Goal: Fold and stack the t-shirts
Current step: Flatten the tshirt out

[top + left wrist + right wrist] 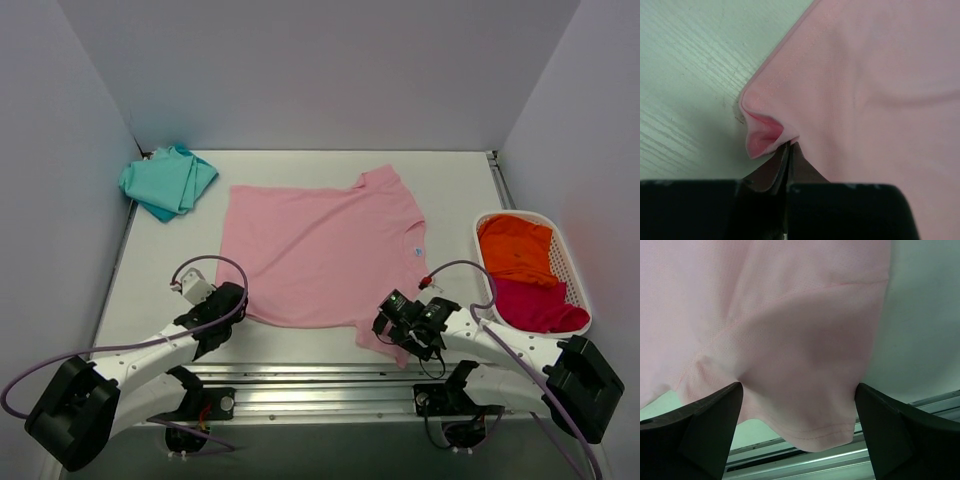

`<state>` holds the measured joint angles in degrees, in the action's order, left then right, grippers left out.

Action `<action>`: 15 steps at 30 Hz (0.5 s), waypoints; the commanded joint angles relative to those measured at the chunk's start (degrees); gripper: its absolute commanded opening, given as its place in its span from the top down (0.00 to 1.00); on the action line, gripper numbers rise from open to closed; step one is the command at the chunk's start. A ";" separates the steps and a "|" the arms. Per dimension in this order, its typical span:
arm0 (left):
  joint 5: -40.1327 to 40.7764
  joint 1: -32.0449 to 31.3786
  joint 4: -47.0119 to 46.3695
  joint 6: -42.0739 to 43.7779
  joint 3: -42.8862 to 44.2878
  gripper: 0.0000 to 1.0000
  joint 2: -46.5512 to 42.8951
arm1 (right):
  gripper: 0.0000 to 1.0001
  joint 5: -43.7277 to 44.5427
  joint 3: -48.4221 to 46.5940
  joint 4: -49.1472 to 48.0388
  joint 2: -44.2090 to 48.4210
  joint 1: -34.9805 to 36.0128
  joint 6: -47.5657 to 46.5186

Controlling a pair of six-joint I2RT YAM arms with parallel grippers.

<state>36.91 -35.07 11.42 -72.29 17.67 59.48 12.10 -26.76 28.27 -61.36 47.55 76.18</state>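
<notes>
While the pink t-shirt point(315, 250) lies flat on the table point(455, 190), the left gripper point(789, 147) is clamped on its near left corner, and the right gripper point(799, 387) has its fingers wide apart around its near sleeve.

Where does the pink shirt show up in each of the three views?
Top external: pink shirt spread flat mid-table, collar to the right.
Left wrist: pink shirt fills the right side, its corner pinched by the left gripper.
Right wrist: pink shirt fills the top; its sleeve sits inside the open right gripper.
Shared landmark: the white table beside the cloth.
</notes>
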 commanded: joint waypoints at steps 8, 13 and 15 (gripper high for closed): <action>-0.52 0.62 -3.69 1.98 -0.36 0.98 -0.33 | 0.31 0.02 0.31 3.62 0.80 -0.18 1.25; -0.17 0.70 -3.95 1.98 -0.27 0.98 0.02 | 0.53 0.30 0.74 7.68 6.42 -0.18 1.25; -0.08 0.70 -3.95 1.98 -0.27 0.98 0.11 | 0.62 0.03 1.27 7.32 7.57 -0.18 1.16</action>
<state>36.51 -34.76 9.85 -71.20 17.37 59.48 11.62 -26.52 31.48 -55.53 47.55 76.58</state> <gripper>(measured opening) 0.031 0.430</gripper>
